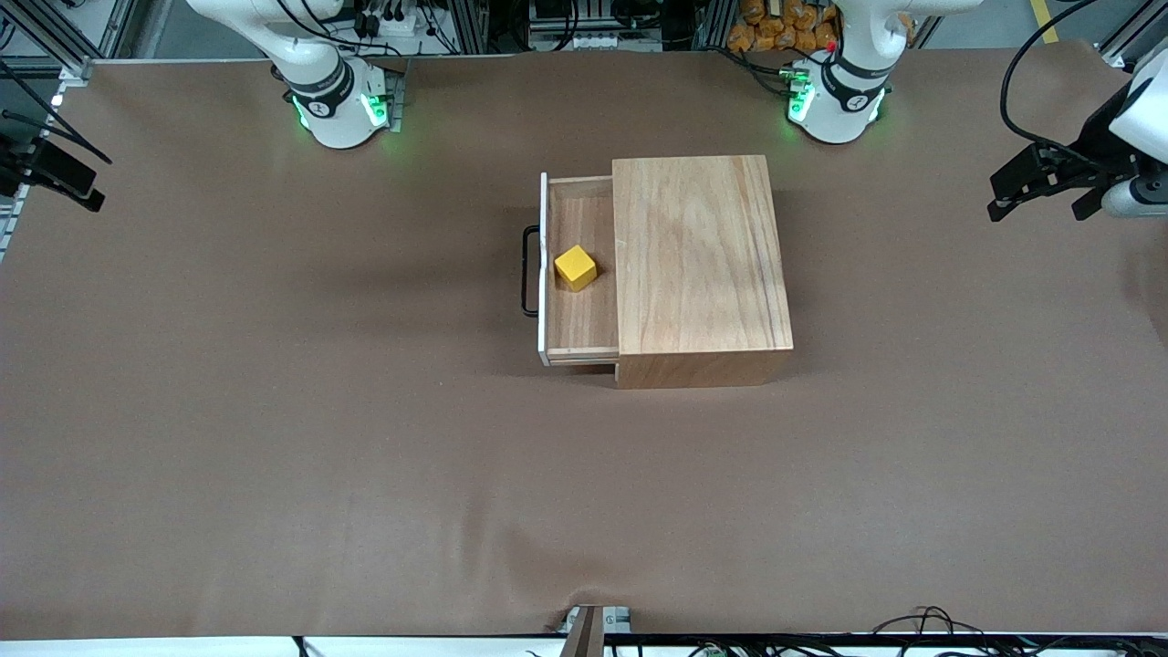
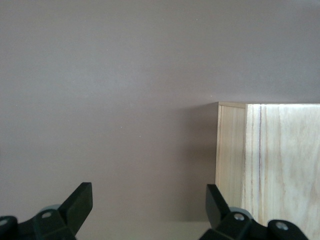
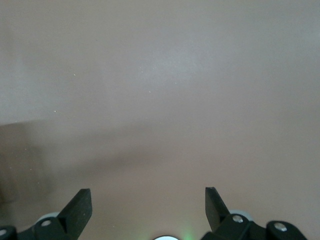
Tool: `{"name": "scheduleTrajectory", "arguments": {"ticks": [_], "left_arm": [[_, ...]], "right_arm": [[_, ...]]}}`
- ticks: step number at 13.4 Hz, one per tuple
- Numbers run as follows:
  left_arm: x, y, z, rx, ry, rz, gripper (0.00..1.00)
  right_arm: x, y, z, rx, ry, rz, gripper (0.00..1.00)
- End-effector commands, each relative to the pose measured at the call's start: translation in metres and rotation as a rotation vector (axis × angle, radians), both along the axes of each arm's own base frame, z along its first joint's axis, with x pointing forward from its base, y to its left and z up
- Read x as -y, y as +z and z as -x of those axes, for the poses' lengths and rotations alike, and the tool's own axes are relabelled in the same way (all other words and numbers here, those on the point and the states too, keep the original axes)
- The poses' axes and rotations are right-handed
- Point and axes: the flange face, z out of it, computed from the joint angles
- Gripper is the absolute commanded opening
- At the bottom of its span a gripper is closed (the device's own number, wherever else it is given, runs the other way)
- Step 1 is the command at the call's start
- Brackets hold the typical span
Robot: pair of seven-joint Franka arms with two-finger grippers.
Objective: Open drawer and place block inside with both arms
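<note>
The drawer (image 1: 584,274) is pulled out of the light-wood box (image 1: 698,260) toward the right arm's end of the table, its black handle (image 1: 528,271) facing that end. The yellow block (image 1: 575,266) rests on the drawer's floor, touching no gripper. My left gripper (image 1: 1038,196) hangs open and empty above the table's edge at the left arm's end, well away from the box. In the left wrist view its fingers (image 2: 80,200) are spread, with a corner of the box (image 2: 270,160) to one side. My right gripper (image 3: 148,192) is open over bare brown table, holding nothing.
The brown table cover (image 1: 365,438) stretches wide around the box. The arms' green-lit bases (image 1: 339,105) (image 1: 835,100) stand along the table edge farthest from the front camera. Cables lie along the edge nearest to that camera.
</note>
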Motion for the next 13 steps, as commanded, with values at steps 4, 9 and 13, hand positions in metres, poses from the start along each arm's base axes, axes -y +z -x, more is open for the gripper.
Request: {"name": "scheduleTrajectory", "arguments": {"ticks": [4, 9, 13], "left_arm": [[-0.001, 0.007, 0.004, 0.007, -0.019, 0.02, 1.0], [-0.001, 0.008, 0.004, 0.007, -0.019, 0.022, 1.0], [0.001, 0.012, 0.004, 0.013, -0.021, 0.021, 1.0]], "right_arm": [[-0.002, 0.01, 0.004, 0.032, 0.063, -0.01, 1.0], [-0.011, 0.008, 0.003, 0.036, 0.083, -0.086, 1.0], [-0.013, 0.008, 0.0, 0.052, 0.086, -0.11, 1.0]]}}
